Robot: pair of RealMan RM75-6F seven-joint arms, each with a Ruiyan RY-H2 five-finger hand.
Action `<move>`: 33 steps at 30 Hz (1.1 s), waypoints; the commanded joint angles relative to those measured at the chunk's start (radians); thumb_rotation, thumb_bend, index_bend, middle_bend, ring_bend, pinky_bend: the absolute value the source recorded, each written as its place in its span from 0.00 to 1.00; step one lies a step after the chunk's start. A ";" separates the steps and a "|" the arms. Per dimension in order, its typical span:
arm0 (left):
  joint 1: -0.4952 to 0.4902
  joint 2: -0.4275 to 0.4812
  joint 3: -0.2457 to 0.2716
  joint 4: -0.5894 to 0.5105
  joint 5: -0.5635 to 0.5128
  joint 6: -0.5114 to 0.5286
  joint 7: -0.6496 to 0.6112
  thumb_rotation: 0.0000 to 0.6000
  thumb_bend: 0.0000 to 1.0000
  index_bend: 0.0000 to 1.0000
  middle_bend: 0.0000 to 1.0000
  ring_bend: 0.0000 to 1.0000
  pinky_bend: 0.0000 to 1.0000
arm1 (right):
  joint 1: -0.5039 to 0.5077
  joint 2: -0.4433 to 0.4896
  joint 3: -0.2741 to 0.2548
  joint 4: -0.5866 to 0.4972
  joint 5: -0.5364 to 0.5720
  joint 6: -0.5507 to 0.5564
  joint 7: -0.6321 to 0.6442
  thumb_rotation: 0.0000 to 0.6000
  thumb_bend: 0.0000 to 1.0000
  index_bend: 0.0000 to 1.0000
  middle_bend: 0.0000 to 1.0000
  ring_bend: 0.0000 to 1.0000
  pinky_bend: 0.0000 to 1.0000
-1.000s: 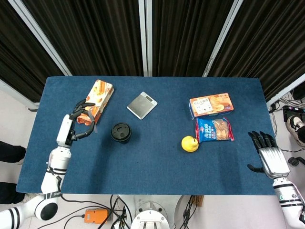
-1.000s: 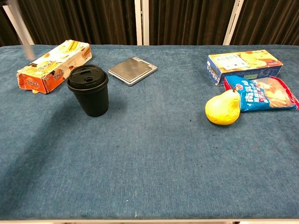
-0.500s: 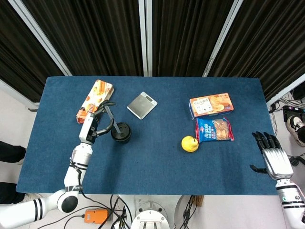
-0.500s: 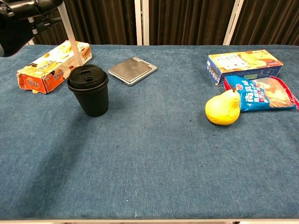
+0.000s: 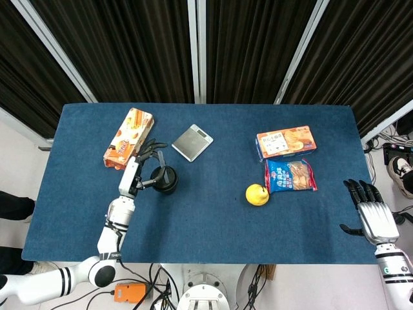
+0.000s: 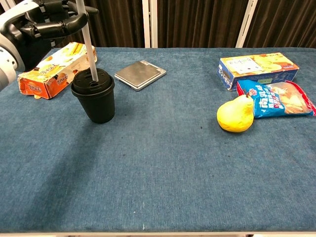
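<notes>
Left robot hand (image 6: pixel 42 22) pinching straw (image 6: pixel 88 42) upright, tip at cup (image 6: pixel 94 96) lid hole below for insertion; right robot hand (image 5: pixel 373 216) spread, idle.

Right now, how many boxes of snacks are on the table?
2: an orange box at the far left beside the left hand, and a blue-edged box at the far right. None look hidden.

Two boxes (image 5: pixel 129 137) (image 5: pixel 286 141); one cup (image 5: pixel 164 179); one pear (image 5: pixel 257 194); one straw (image 6: pixel 87 40).

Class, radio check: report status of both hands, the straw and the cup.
Left hand holds straw, tip at cup lid. Right hand open, off table edge. Nothing blocking cup.
</notes>
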 commanded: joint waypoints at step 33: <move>0.068 0.035 0.099 0.047 0.108 0.078 0.025 1.00 0.35 0.23 0.15 0.00 0.00 | -0.003 0.008 0.006 -0.012 -0.007 0.014 0.011 1.00 0.20 0.03 0.12 0.00 0.11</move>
